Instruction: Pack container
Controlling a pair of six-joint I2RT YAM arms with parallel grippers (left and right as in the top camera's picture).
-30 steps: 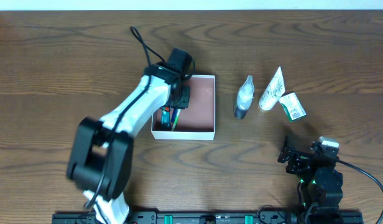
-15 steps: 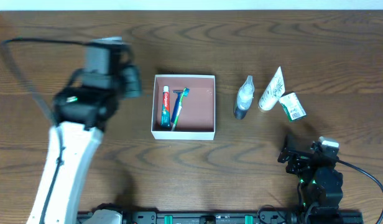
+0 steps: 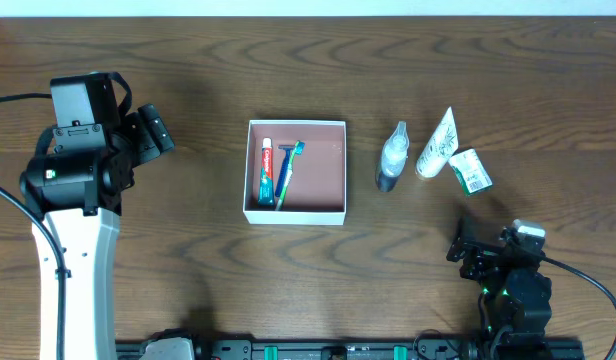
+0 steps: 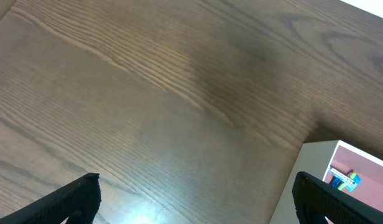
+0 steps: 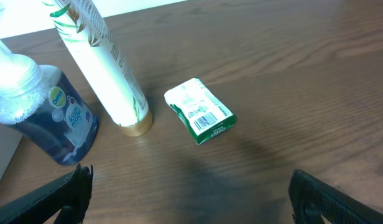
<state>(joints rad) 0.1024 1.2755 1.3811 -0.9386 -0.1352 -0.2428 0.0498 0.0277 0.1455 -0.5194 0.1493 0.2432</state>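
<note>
The container (image 3: pixel 324 170), a square white-walled box with a reddish-brown inside, sits mid-table. A toothpaste tube (image 3: pixel 265 172) and a blue razor (image 3: pixel 286 170) lie along its left side. My left gripper (image 3: pixel 158 138) hangs open and empty well to the left of it. In the left wrist view the left gripper (image 4: pixel 194 199) is over bare wood, with the container's corner (image 4: pixel 303 180) at the right. My right gripper (image 3: pixel 460 250) is open near the front right. Ahead of the right gripper (image 5: pixel 191 199) are a blue bottle (image 5: pixel 51 124), a white tube (image 5: pixel 107 68) and a green-and-white carton (image 5: pixel 201 112).
The bottle (image 3: pixel 391 158), white tube (image 3: pixel 437 145) and carton (image 3: pixel 470 170) are grouped to the right of the container. The left arm's white link runs down the left edge of the table.
My left gripper has pulled out of the container and swung far to the left, opening as it went. The toothpaste and razor stay in the container. The right arm has not moved.
</note>
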